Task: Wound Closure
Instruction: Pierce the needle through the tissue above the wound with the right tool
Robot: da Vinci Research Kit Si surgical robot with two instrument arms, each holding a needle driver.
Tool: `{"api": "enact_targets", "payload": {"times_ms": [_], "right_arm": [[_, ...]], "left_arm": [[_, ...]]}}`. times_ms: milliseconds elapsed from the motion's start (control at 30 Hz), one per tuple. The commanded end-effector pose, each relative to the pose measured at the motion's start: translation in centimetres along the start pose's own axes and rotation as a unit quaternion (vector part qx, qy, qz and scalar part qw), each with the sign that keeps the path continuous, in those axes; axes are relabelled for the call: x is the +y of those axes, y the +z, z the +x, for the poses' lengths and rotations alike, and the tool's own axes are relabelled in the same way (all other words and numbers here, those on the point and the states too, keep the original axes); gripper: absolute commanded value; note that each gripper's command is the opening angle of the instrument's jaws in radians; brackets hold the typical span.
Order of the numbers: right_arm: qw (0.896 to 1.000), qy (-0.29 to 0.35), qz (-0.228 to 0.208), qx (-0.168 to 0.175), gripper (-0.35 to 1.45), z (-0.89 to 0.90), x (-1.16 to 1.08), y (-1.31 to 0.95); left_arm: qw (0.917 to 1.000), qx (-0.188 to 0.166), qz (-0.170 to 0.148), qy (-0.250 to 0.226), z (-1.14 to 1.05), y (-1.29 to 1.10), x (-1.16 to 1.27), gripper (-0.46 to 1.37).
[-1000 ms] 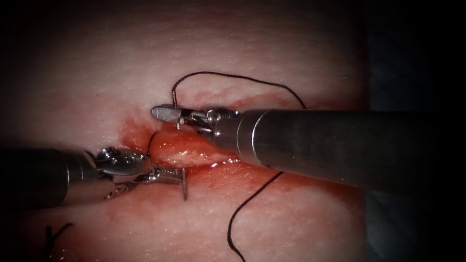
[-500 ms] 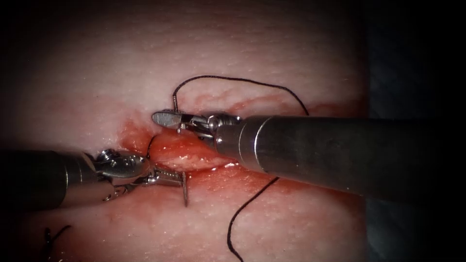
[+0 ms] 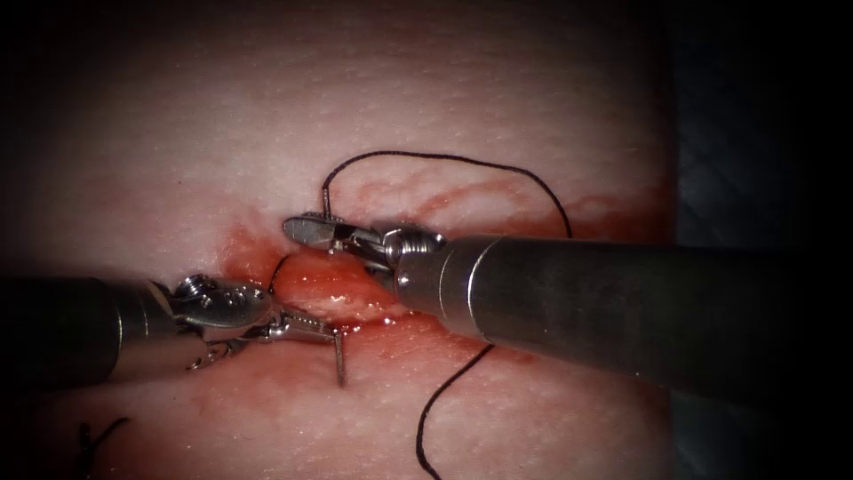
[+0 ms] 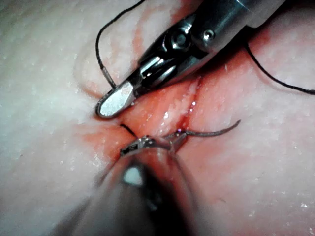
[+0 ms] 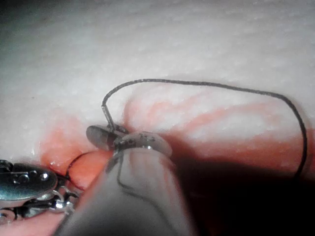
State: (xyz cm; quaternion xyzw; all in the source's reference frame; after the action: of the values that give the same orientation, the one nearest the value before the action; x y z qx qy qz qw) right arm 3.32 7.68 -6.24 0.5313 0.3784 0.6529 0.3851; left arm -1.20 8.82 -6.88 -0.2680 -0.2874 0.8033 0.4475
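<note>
Steel left tool [image 3: 311, 329]: jaws pinch the needle [image 3: 338, 360] near its point. Needle: mid-curve crosses the cut [image 3: 333, 289] in the tissue [image 3: 444, 89]. Right tool [image 3: 311, 229]: jaws clamp its tail, thread [image 3: 444, 157] looping beyond. Judgement: two grips on one needle, so any force should follow its curve, sparing tissue. Left wrist view bares the free point; endoscope foreshortens it.

Light falls brightest on the tissue [image 3: 355, 107] and fades to shadow at its left edge. Right of the tissue lies a dark cloth [image 3: 755, 133] with a faint quilted pattern.
</note>
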Motion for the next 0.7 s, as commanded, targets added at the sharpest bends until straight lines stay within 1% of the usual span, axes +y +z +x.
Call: {"api": "enact_targets", "payload": {"times_ms": [33, 100, 167, 400, 600, 700], "right_arm": [[1.0, 0.006, 0.003, 0.001, -0.35, -0.01, -0.02, -0.04], [1.0, 0.007, 0.003, 0.005, -0.35, 0.03, -0.03, -0.06], [1.0, 0.008, 0.012, 0.014, -0.35, 0.1, -0.04, -0.09], [0.999, 0.017, 0.01, 0.038, -0.35, 0.46, -0.1, -0.11], [0.998, -0.025, 0.013, 0.054, -0.35, 0.83, -0.1, -0.05], [0.998, -0.025, 0.014, 0.055, -0.35, 0.95, -0.06, 0.0]], "left_arm": [[1.0, 0.0, 0.003, 0.0, 0.0, 0.0, 0.0, -0.08], [1.0, 0.0, 0.003, 0.0, 0.0, 0.0, 0.0, -0.08], [1.0, 0.0, 0.003, 0.0, 0.0, 0.0, 0.0, -0.07], [1.0, 0.001, 0.003, 0.0, -0.01, 0.01, 0.02, -0.07], [1.0, 0.001, 0.003, 0.0, -0.01, 0.01, 0.02, -0.07], [1.0, 0.001, 0.003, -0.001, -0.01, 0.01, 0.02, -0.07]]}}
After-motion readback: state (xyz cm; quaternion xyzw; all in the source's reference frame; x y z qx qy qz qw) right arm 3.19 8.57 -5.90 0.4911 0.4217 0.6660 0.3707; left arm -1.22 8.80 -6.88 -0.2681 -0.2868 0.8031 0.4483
